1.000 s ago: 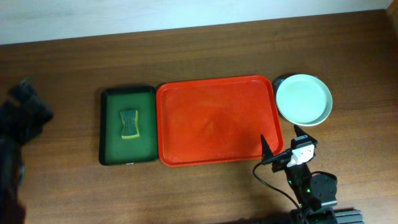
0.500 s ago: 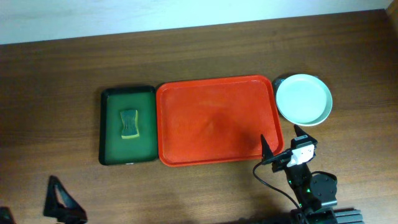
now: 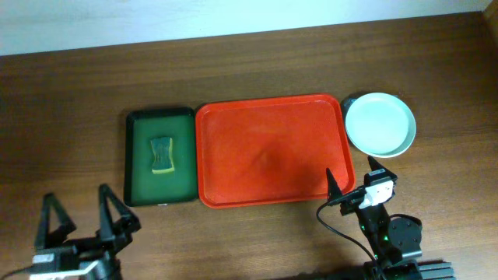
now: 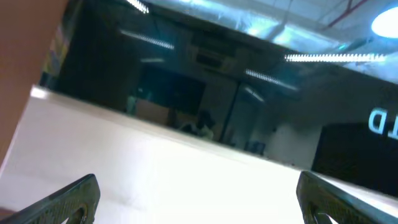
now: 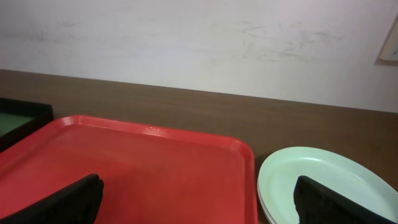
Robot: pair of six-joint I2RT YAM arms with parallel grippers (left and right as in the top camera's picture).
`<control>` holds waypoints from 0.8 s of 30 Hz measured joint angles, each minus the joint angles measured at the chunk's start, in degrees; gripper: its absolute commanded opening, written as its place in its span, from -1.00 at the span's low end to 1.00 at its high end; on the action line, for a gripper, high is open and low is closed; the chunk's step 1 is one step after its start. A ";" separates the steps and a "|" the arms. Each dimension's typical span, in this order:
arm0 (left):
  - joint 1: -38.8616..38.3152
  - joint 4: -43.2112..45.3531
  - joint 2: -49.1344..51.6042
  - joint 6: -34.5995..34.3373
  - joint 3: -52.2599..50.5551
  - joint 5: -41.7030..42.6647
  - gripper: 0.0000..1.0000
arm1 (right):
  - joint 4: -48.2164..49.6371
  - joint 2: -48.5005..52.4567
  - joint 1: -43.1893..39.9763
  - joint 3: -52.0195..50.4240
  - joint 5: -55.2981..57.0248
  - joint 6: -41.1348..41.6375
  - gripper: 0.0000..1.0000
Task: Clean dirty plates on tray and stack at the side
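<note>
Overhead: plates (image 3: 380, 124) stacked ahead-right of right gripper (image 3: 352, 177), tray (image 3: 268, 152) bare ahead-left, cleaning looks done; left gripper (image 3: 76, 211) and right both spread, empty.

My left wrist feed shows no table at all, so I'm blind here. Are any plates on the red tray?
Observer: No. In the overhead view the red tray holds nothing.
Operator: Where are the plates, then?
Observer: A mint-green plate tops a stack just right of the red tray. I cannot count the stack.
Operator: And the sponge?
Observer: The sponge lies in the dark green tray, left of the red one.
</note>
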 measured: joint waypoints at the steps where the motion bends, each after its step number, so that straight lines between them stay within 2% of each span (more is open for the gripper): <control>1: -0.57 1.60 0.00 0.02 -3.10 0.00 0.98 | -0.02 0.00 0.00 0.00 0.00 0.02 0.97; 5: -1.11 5.60 0.00 0.00 -15.04 0.35 0.98 | -0.02 0.00 0.00 0.00 0.00 0.02 0.97; 7: -1.11 6.05 0.00 0.00 -17.49 0.44 0.98 | -0.02 0.00 0.00 0.00 0.00 0.02 0.97; 11: -1.11 -0.81 -0.04 0.02 -18.73 0.79 0.98 | -0.04 0.00 0.00 0.00 0.00 0.00 0.97; 15: -1.16 -12.02 -0.17 1.46 -18.78 0.83 0.98 | -0.04 0.00 0.00 0.00 0.00 0.00 0.97; 20: -1.16 -15.13 -0.20 14.49 -18.86 3.48 0.99 | -0.04 0.00 0.00 0.00 0.00 0.00 0.97; 24: -1.16 -15.17 -0.20 18.40 -18.86 4.37 0.98 | -0.04 0.00 0.00 0.00 0.00 -0.04 0.97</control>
